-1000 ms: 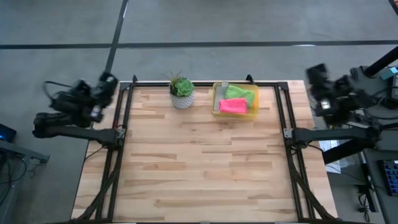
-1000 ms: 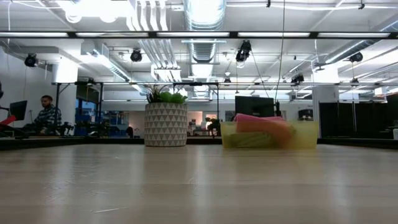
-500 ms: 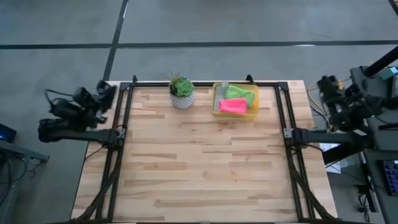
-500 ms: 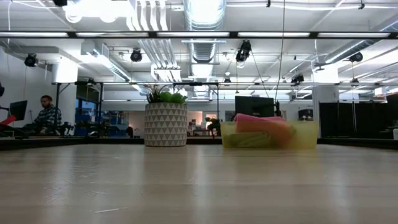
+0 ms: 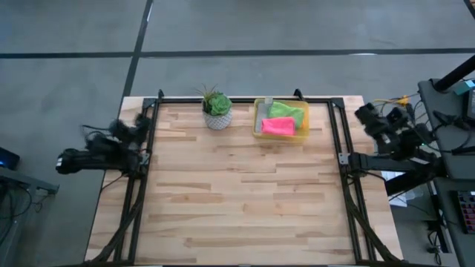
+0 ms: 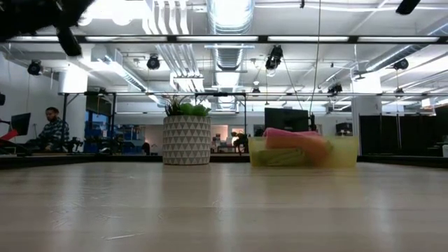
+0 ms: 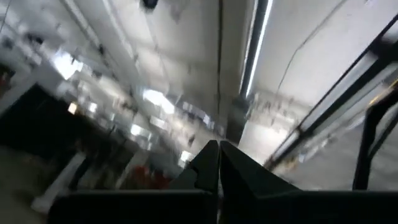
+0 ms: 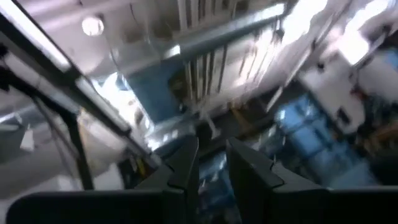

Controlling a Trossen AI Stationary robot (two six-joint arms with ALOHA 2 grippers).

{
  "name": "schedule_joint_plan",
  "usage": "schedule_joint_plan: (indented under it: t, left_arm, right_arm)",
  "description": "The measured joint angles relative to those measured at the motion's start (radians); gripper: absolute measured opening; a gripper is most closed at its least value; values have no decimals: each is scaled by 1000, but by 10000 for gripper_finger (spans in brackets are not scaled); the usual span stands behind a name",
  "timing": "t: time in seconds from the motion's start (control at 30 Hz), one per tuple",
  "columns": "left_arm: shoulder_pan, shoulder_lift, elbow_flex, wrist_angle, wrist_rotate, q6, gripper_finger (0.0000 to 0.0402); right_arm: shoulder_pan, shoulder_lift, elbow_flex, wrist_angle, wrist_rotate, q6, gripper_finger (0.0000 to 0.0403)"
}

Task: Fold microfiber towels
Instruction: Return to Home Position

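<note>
Towels (image 5: 277, 126) lie in bin (image 5: 256, 132), well apart from both arms. Right gripper (image 8: 211, 149) nearer, jaws slightly parted; left gripper (image 7: 218, 163) closed, empty.

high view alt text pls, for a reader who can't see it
A wooden table seen from above carries a yellow bin near its far edge, holding a folded pink towel and a green towel, with a small potted plant beside it. The left arm and right arm sit at the table's side edges, away from the bin.
</note>
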Motion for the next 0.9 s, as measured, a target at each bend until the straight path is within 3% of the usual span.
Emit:
schedule_joint_plan:
  t: [0.13, 0.27, 0.6, 0.73, 0.9]
  left_arm:
    - [-5, 10, -108, -3, 33, -128, 0]
    - [-12, -15, -109, -127, 15, -170, 0]
    - [-13, -20, -110, -169, 13, -200, 0]
    - [-13, 4, -110, -177, 91, -200, 0]
    - [-13, 45, -111, -190, 235, -194, 0]
  right_arm:
    - [0, 1, -47, -1, -58, 87, 79]
    - [0, 0, -119, 20, -101, 166, 74]
    - [2, 0, -353, 333, -152, 296, 63]
    - [2, 0, -453, 456, -191, 382, 63]
    - [2, 0, -451, 422, -267, 411, 64]
